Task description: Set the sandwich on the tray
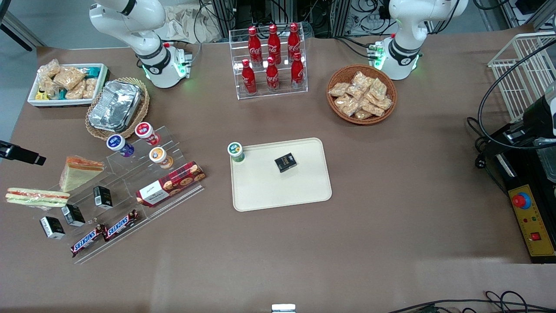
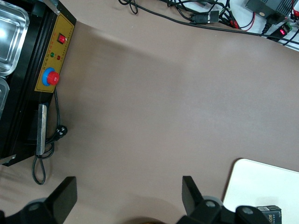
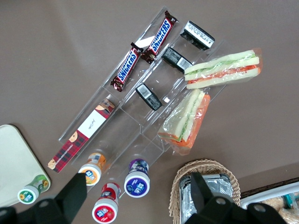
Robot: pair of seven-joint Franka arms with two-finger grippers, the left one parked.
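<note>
Right wrist view shows you the gripper with its fingers spread wide and holding nothing, above the small yogurt cups and the foil tray. Your sandwich lies on the clear acrylic stand at the working arm's end of the table, beside the thicker wedge. Your tray, well apart from it mid-table, carries a green-lidded cup and a small black box.

The front camera is looking down on the whole table. The right wrist camera is hanging high over the sandwich, sharing the tray edge; its gripper is spread.
</note>
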